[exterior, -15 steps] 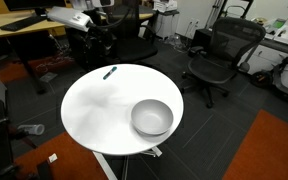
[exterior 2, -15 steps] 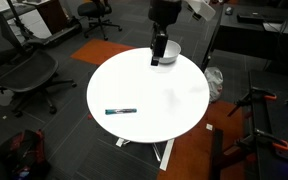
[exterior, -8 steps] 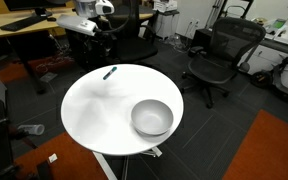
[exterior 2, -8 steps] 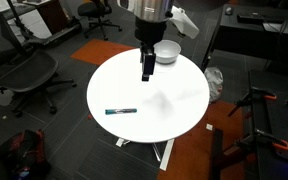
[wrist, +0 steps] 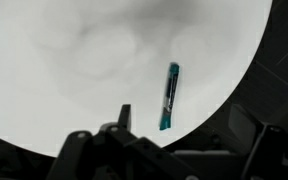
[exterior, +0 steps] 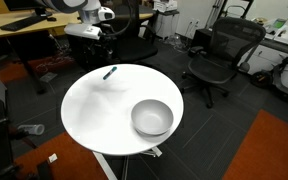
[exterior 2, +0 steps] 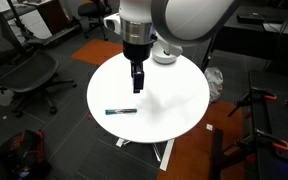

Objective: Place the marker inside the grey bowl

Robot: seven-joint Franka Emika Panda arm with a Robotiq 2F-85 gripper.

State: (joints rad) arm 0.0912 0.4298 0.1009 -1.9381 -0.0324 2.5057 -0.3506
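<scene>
The marker (exterior: 110,72) is a short teal-green pen lying flat near the edge of the round white table (exterior: 94,115). It also shows in an exterior view (exterior 2: 121,111) and in the wrist view (wrist: 170,95). The grey bowl (exterior: 152,118) stands upright and empty on the opposite side of the table. In an exterior view the arm partly hides the bowl (exterior 2: 167,52). My gripper (exterior 2: 136,86) hangs above the table, a short way from the marker and apart from it. In the wrist view its fingers (wrist: 184,125) are spread and empty, with the marker just ahead of them.
Black office chairs (exterior: 216,55) (exterior 2: 29,70) stand around the table on dark carpet. A desk with equipment (exterior: 24,22) is behind it. The table (exterior 2: 174,100) carries only the marker and the bowl.
My arm has moved a short way towards the marker and dropped lower. The marker and the bowl have not moved.
</scene>
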